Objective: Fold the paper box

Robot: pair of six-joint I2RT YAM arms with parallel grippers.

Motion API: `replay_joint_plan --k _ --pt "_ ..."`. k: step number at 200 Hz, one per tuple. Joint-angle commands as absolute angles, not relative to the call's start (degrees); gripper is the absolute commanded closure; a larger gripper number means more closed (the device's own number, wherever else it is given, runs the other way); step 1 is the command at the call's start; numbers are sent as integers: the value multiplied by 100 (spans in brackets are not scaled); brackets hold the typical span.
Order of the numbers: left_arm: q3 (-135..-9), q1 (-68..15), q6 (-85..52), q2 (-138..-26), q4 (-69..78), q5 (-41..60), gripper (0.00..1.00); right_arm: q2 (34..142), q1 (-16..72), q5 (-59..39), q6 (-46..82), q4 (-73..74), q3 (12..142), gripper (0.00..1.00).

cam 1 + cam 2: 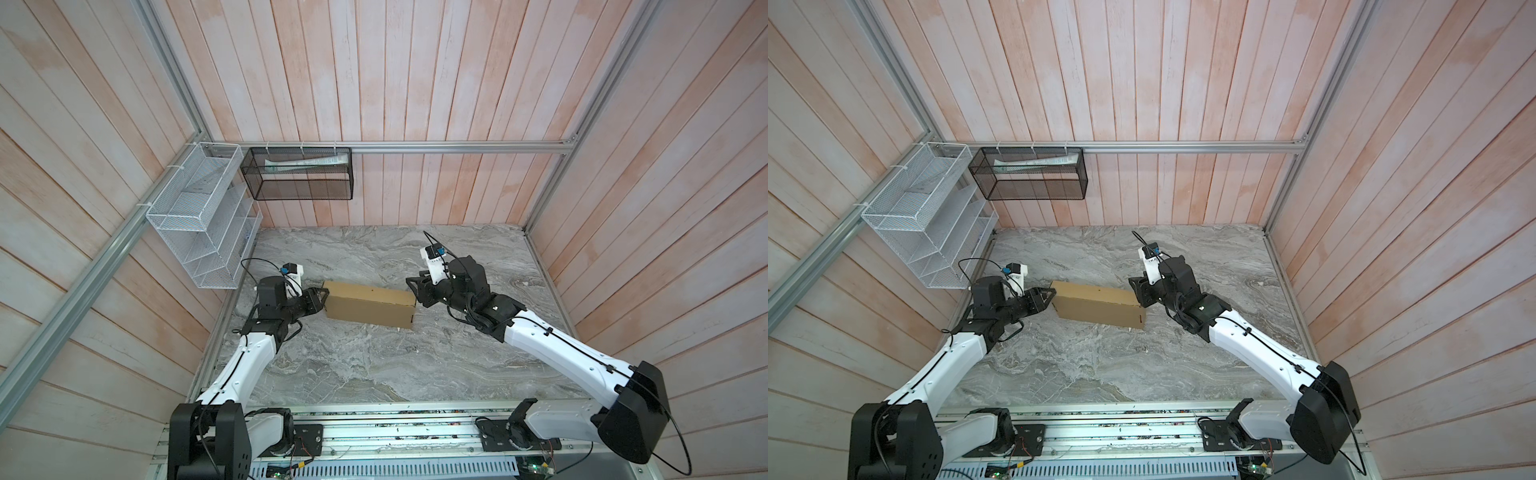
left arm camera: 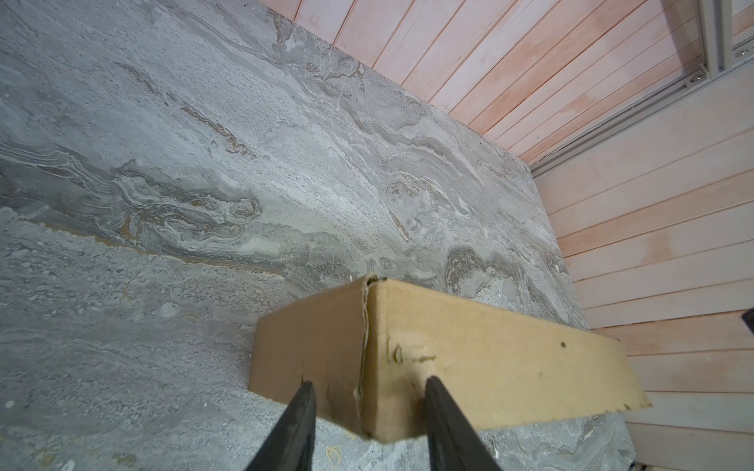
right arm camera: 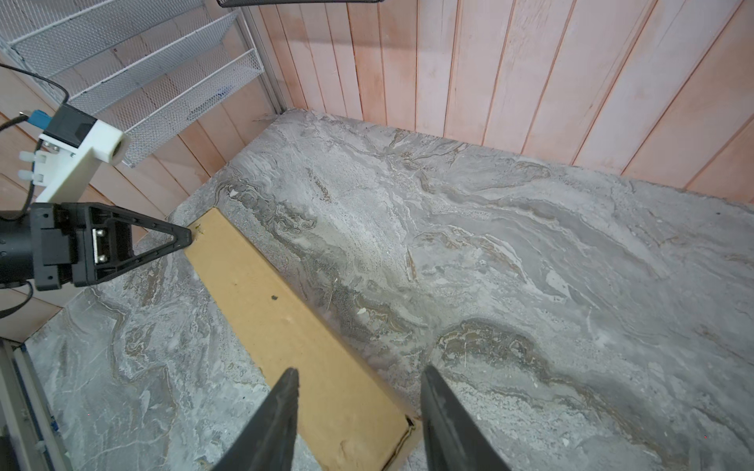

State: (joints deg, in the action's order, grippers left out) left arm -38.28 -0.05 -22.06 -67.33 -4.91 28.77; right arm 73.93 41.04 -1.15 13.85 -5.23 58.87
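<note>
The paper box lies closed on the marble table, a shallow tan cardboard block set slightly askew. My left gripper is at its left end. In the left wrist view this gripper is open and straddles a corner edge of the box, with one fingertip against a dented spot. My right gripper hovers at the right end. It stands open over the box top, gripping nothing. The left gripper tip touches the far corner.
A white wire rack hangs on the left wall and a black mesh basket on the back wall. Plank walls close in the table on three sides. An aluminium rail with both arm bases runs along the front.
</note>
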Motion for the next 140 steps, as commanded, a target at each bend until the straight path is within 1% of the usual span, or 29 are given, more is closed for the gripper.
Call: replay_joint_plan --k 1,53,82,140 --pt "-3697 -2 -2088 -6775 -799 2896 55 7322 4061 -57 2048 -703 5814 51" --pt "-3661 0 -2104 -6800 -727 2961 55 7260 4052 74 2519 -874 5675 52" --pt "-3688 0 -2077 -6758 -778 2927 55 7243 3964 101 3067 -929 5570 56" --pt "-3691 -1 -2074 -6710 -806 2907 55 7290 3935 1 3949 -842 5294 61"
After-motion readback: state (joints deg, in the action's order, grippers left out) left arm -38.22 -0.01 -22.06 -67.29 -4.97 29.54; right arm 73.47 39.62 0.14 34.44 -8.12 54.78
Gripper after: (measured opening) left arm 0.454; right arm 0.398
